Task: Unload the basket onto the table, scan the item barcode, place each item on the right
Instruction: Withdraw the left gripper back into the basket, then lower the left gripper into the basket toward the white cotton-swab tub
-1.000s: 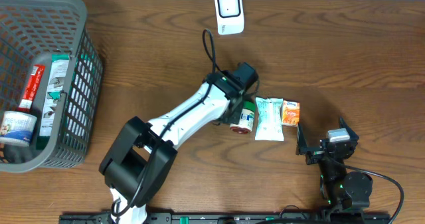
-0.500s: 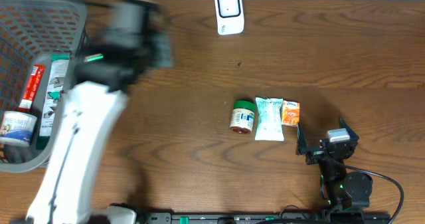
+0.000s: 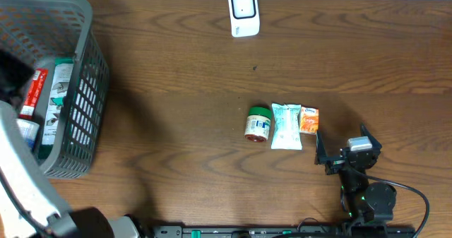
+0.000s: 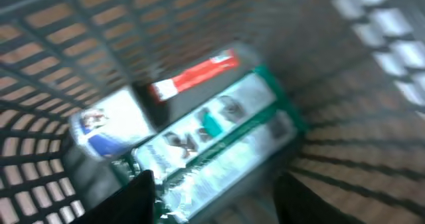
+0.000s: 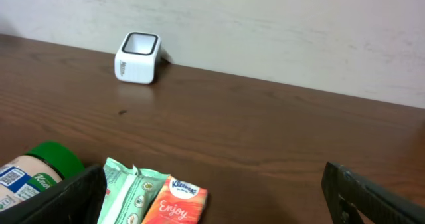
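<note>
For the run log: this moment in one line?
left gripper: open over basket | right gripper: open | jar, green packet, orange packet: on table

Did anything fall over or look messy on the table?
The green-lidded jar lies on its side beside the pale green tissue pack instead of standing up. Nothing looks spilled or broken.

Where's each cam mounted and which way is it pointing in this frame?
Overhead: above the table, looking straight down; left arm at the left edge, right gripper at the bottom.
Left wrist: on the left gripper, facing down into the basket at a green box; both fingers show.
Right wrist: low over the table, facing the wall and scanner; its fingertips show at the bottom corners.
Shared: overhead and right wrist both show the scanner, jar and tissue packs.
</note>
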Controlling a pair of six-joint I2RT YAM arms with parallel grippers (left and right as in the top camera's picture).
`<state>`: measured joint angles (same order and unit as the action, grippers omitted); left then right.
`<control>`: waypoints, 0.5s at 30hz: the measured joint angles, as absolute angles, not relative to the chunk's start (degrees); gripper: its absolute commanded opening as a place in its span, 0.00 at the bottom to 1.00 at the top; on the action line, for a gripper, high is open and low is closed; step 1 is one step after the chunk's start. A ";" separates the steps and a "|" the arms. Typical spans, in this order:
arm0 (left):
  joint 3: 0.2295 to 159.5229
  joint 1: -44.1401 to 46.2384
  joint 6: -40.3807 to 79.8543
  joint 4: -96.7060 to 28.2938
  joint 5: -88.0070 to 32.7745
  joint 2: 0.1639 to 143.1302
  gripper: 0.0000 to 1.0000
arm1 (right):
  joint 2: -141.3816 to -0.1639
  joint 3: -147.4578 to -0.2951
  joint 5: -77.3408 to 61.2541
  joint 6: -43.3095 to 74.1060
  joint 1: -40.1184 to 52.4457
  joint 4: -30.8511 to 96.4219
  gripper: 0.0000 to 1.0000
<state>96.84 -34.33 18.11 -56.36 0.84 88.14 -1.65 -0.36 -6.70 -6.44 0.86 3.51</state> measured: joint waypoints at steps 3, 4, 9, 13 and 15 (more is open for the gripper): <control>96.84 -37.45 18.04 -56.31 0.82 92.86 0.71 | -1.65 -0.36 -6.70 -6.44 0.86 3.51 0.99; 96.82 -38.39 18.06 -56.31 0.82 94.78 0.74 | -1.65 -0.36 -6.70 -6.44 0.86 3.51 0.99; 96.77 -40.49 18.09 -55.59 2.11 102.30 0.89 | -1.65 -0.36 -6.70 -6.44 0.86 3.49 0.99; 96.77 -40.80 18.13 -55.46 5.82 105.62 0.91 | -1.65 -0.36 -6.70 -6.44 0.86 3.49 0.99; 96.77 -40.80 18.15 -55.46 7.01 106.45 0.91 | -1.65 -0.36 -6.70 -6.44 0.86 3.51 0.99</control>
<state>96.77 -40.80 18.15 -55.46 7.01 106.45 -1.65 -0.36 -6.70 -6.44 0.86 3.51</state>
